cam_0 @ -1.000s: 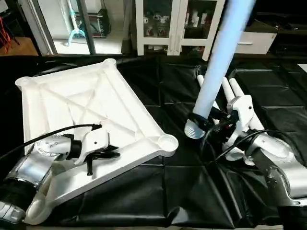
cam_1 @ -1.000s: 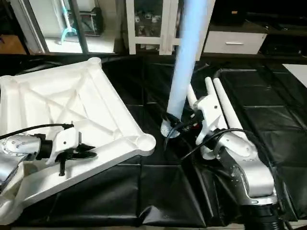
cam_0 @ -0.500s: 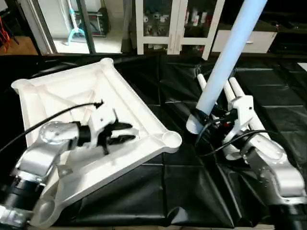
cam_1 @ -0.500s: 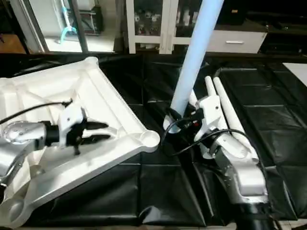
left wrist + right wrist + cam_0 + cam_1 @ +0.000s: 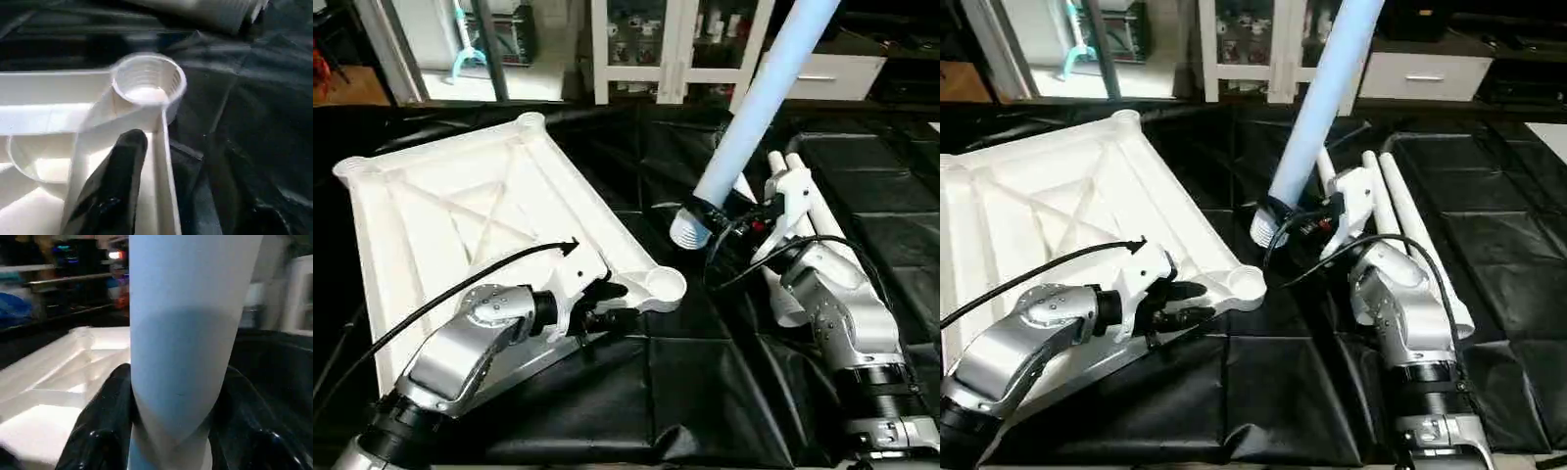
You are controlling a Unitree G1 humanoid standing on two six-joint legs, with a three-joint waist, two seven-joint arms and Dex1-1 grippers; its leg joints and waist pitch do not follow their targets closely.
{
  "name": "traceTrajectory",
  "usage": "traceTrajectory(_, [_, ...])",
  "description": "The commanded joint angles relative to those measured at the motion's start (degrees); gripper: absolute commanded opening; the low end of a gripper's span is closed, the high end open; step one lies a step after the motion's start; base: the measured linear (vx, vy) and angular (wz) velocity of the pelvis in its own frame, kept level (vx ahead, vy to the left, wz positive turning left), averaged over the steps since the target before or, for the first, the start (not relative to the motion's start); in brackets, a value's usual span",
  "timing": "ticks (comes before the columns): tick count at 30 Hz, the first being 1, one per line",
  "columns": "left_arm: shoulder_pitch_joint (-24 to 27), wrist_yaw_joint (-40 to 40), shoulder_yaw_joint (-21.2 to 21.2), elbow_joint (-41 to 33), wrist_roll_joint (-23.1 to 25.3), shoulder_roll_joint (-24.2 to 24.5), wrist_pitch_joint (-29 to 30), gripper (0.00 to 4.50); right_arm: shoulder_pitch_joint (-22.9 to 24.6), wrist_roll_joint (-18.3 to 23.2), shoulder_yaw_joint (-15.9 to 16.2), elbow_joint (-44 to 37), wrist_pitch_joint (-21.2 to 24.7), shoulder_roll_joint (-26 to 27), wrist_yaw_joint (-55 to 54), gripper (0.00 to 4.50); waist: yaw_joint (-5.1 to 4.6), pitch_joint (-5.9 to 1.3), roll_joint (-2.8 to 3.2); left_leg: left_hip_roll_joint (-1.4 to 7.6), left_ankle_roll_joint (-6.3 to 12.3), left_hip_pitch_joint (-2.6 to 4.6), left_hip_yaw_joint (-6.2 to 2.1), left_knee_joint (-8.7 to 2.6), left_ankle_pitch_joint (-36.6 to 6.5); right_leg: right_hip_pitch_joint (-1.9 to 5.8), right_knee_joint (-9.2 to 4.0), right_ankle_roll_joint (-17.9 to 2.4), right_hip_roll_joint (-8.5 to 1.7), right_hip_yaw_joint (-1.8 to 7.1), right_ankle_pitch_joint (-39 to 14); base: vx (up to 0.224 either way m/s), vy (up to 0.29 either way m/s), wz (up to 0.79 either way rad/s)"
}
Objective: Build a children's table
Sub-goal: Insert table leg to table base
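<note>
Now | tabletop [image 5: 460, 206] white, X-ribbed | left hand [image 5: 612, 305] spread | right hand [image 5: 1295, 217] pinching leg [image 5: 754, 108]

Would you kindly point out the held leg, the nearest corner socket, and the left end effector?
Leg [image 5: 754, 108]: left eye view, mid-shaft above the grip.
Socket [image 5: 665, 284]: left eye view, its round rim.
Left end effector [image 5: 1190, 304]: right eye view, between the black fingertips.

White glass-fronted cabinet [image 5: 666, 44] behind

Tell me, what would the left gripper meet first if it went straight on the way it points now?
Probably the round threaded corner socket of the white plastic tabletop; the left gripper points at it.
</note>
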Motion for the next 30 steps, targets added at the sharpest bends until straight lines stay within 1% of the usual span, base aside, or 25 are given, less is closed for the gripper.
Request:
traceTrajectory(1, [0.7, 1.2, -1.2, -0.6, 2.9, 0.8, 0.1, 2.49, -1.0, -0.1, 0.5, 0.9, -1.7, -0.6, 2.4, 1.88, -0.19, -2.79, -0.13, 5.17, 5.08, 0.57, -1.79, -5.25, -4.3, 2.59, -3.94, -16.6, -4.93, 3.04, -5.9, 0.000, 0.000, 0.00])
traceTrajectory(3, [0.9, 2.4, -1.7, -0.3, 4.9, 1.5, -0.2, 2.61, -1.4, -0.1, 0.6, 1.7, -2.0, -0.5, 3.0, 1.88, -0.20, -2.74, -0.09, 5.23, 4.42, 0.77, -1.81, -5.33, -4.4, 2.46, -3.88, -16.5, -4.82, 3.05, -5.5, 0.000, 0.000, 0.00])
traceTrajectory(5, [1.2, 2.1, -2.0, -1.4, 4.4, 2.2, 1.0, 2.85, -1.8, 0.0, 0.7, 2.2, -2.1, -0.6, 3.5, 1.88, -0.22, -2.63, -0.41, 5.18, 4.07, 0.76, -1.77, -5.39, -3.9, 2.50, -3.80, -17.0, -4.93, 3.08, -4.3, 0.000, 0.000, 0.00])
traceTrajectory(6, [1.3, 2.0, -2.1, -1.6, 4.3, 2.4, 1.2, 2.99, -1.8, 0.1, 0.7, 2.3, -2.1, -0.6, 3.6, 1.88, -0.18, -2.62, -0.41, 5.16, 4.03, 0.72, -1.73, -5.37, -3.8, 2.55, -3.73, -17.1, -4.99, 3.14, -4.0, 0.000, 0.000, 0.00])
traceTrajectory(7, [1.5, 1.7, -2.3, -2.3, 4.1, 2.8, 2.0, 3.07, -1.9, 0.1, 0.7, 2.6, -2.2, -0.6, 3.9, 1.88, -0.06, -2.56, -0.34, 5.15, 4.06, 0.75, -1.69, -5.38, -3.5, 2.51, -3.72, -17.2, -5.01, 3.16, -3.6, 0.000, 0.000, 0.00])
traceTrajectory(8, [1.8, 1.6, -2.5, -3.1, 4.2, 3.3, 2.7, 3.16, -2.1, -0.1, 0.6, 3.1, -2.5, -0.6, 4.4, 1.88, -0.04, -2.67, -0.44, 5.17, 4.15, 0.73, -1.67, -5.32, -2.7, 2.62, -3.49, -17.6, -5.07, 3.19, -2.4, 0.000, 0.000, 0.00])
traceTrajectory(9, [2.1, 1.6, -2.7, -3.7, 4.5, 3.7, 3.1, 3.26, -2.3, -0.2, 0.6, 3.4, -2.7, -0.6, 4.8, 1.88, -0.02, -2.62, -0.44, 5.16, 4.35, 0.70, -1.70, -5.33, -2.4, 2.62, -3.52, -17.6, -5.07, 3.17, -2.2, 0.000, 0.000, 0.00])
traceTrajectory(10, [2.3, 1.5, -2.7, -4.0, 4.9, 4.0, 3.3, 3.26, -2.4, -0.3, 0.5, 3.7, -3.0, -0.5, 5.1, 1.88, -0.06, -2.64, -0.56, 5.15, 4.53, 0.67, -1.65, -5.31, -2.3, 2.64, -3.51, -17.7, -5.06, 3.15, -2.0, 0.000, 0.000, 0.00])
traceTrajectory(11, [2.7, 1.5, -2.6, -4.4, 5.5, 4.3, 3.4, 3.34, -2.5, -0.3, 0.4, 4.2, -3.4, -0.4, 5.6, 1.88, -0.05, -2.57, -0.58, 5.14, 4.86, 0.64, -1.64, -5.30, -2.7, 2.67, -3.65, -17.7, -5.17, 3.17, -2.9, 0.000, 0.000, 0.00])
traceTrajectory(12, [2.7, 1.5, -2.6, -4.4, 5.5, 4.3, 3.4, 3.34, -2.5, -0.3, 0.4, 4.2, -3.4, -0.4, 5.6, 1.88, -0.04, -2.50, -0.55, 5.17, 4.82, 0.65, -1.65, -5.33, -2.8, 2.64, -3.71, -17.7, -5.19, 3.18, -3.3, 0.000, 0.000, 0.00])
traceTrajectory(13, [2.9, 1.3, -2.5, -4.5, 5.6, 4.5, 3.2, 3.17, -2.6, -0.4, 0.4, 4.3, -3.5, -0.4, 5.7, 1.88, -0.05, -2.53, -0.69, 5.12, 4.77, 0.65, -1.62, -5.33, -2.9, 2.64, -3.75, -17.5, -5.09, 3.16, -3.8, 0.000, 0.000, 0.00])
traceTrajectory(14, [3.2, 0.6, -2.9, -4.7, 5.8, 5.3, 3.0, 3.17, -2.7, -0.4, 0.5, 4.6, -3.7, -0.3, 5.8, 1.88, -0.07, -2.50, -0.67, 5.12, 4.75, 0.64, -1.63, -5.35, -3.0, 2.63, -3.77, -17.5, -5.12, 3.17, -4.1, 0.000, 0.000, 0.00])
traceTrajectory(15, [3.4, -0.3, -3.4, -5.0, 6.1, 6.2, 3.0, 3.02, -2.9, -0.5, 0.5, 4.8, -3.8, -0.3, 5.8, 1.88, 0.03, -2.55, -0.62, 5.18, 4.63, 0.74, -1.68, -5.36, -3.0, 2.57, -3.77, -17.4, -5.16, 3.14, -4.4, 0.000, 0.000, 0.00])
traceTrajectory(18, [4.1, -1.4, -4.5, -5.7, 6.5, 8.1, 3.0, 2.91, -3.1, -0.6, 0.5, 5.3, -4.2, -0.1, 5.9, 1.88, -0.13, -2.43, -0.60, 5.15, 4.26, 0.75, -1.72, -5.47, -3.7, 2.49, -3.77, -17.2, -5.07, 3.12, -5.3, 0.000, 0.000, 0.00])
traceTrajectory(19, [4.4, -1.3, -4.2, -6.0, 6.2, 8.1, 3.4, 2.70, -3.1, -0.7, 0.5, 5.4, -4.4, -0.1, 5.9, 1.88, -0.14, -2.39, -0.48, 5.16, 4.11, 0.78, -1.71, -5.50, -3.9, 2.43, -3.81, -17.2, -5.06, 3.14, -5.6, 0.000, 0.000, 0.00])
traceTrajectory(23, [5.0, -1.6, -3.6, -7.0, 5.6, 8.4, 4.4, 2.59, -3.4, -1.0, 0.4, 5.9, -5.0, 0.2, 5.9, 1.88, -0.05, -2.41, -0.31, 5.19, 3.39, 0.84, -1.67, -5.55, -4.1, 2.40, -3.75, -17.3, -5.00, 3.15, -5.0, 0.000, 0.000, 0.00])
traceTrajectory(25, [5.3, -1.6, -3.1, -7.2, 5.4, 8.5, 4.4, 2.28, -3.6, -1.0, 0.3, 6.2, -5.3, 0.3, 5.9, 1.88, -0.05, -2.42, -0.31, 5.08, 3.20, 0.81, -1.62, -5.53, -4.4, 2.43, -3.75, -17.5, -5.00, 3.17, -4.8, 0.000, 0.000, 0.00])
traceTrajectory(27, [5.5, -1.4, -2.1, -7.1, 4.6, 8.3, 3.8, 2.16, -3.7, -1.0, 0.2, 6.5, -5.7, 0.4, 5.7, 1.88, -0.10, -2.44, -0.32, 5.07, 3.18, 0.65, -1.69, -5.56, -4.1, 2.52, -3.65, -17.5, -5.01, 3.15, -4.4, 0.000, 0.000, 0.00])
traceTrajectory(29, [5.4, -1.3, -0.9, -6.6, 3.4, 7.0, 2.7, 1.94, -3.7, -1.1, 0.1, 6.7, -5.9, 0.6, 5.8, 1.88, -0.07, -2.50, -0.29, 5.09, 3.19, 0.83, -1.61, -5.53, -4.2, 2.45, -3.71, -17.7, -4.96, 3.16, -4.1, 0.000, 0.000, 0.00])
traceTrajectory(30, [5.4, -1.3, -0.7, -6.5, 3.3, 6.8, 2.5, 1.82, -3.6, -1.1, 0.1, 6.7, -6.0, 0.6, 5.8, 1.88, -0.05, -2.52, -0.27, 5.07, 3.27, 0.76, -1.63, -5.49, -3.9, 2.51, -3.63, -17.7, -4.97, 3.16, -3.7, 0.000, 0.000, 0.00])
